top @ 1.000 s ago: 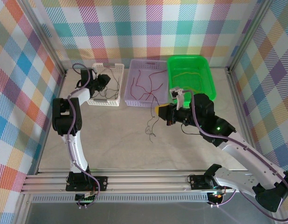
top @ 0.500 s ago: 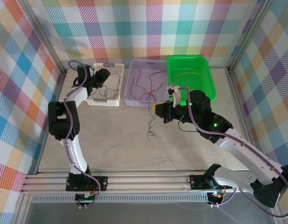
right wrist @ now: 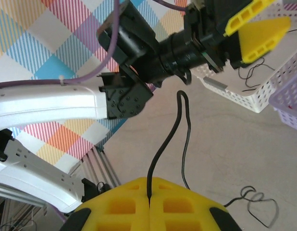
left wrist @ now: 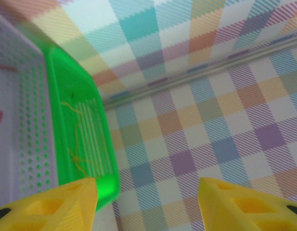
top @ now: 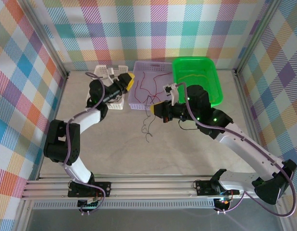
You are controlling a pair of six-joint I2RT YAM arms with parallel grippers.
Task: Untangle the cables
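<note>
Swinging away from the white basket (top: 101, 73), my left gripper (top: 128, 81) now hangs at the purple basket's (top: 139, 104) left rim, and my right gripper (top: 154, 109) has drifted toward it with its catch. The left fingers (left wrist: 67, 202) stand wide apart with nothing between them. The right pair is pinched tight on the black cable (right wrist: 179, 103), which loops out ahead of the tips. Its loose end trails down to a curl on the table (top: 105, 144) below. I judge I am holding it high so its slack hangs free of the red wires (top: 149, 85), which lie in the purple basket beside my right gripper. The open left gripper looks placed to take the other end. A yellow wire (left wrist: 74, 144) rests in the green basket (top: 214, 79), ahead of my left fingers.
</note>
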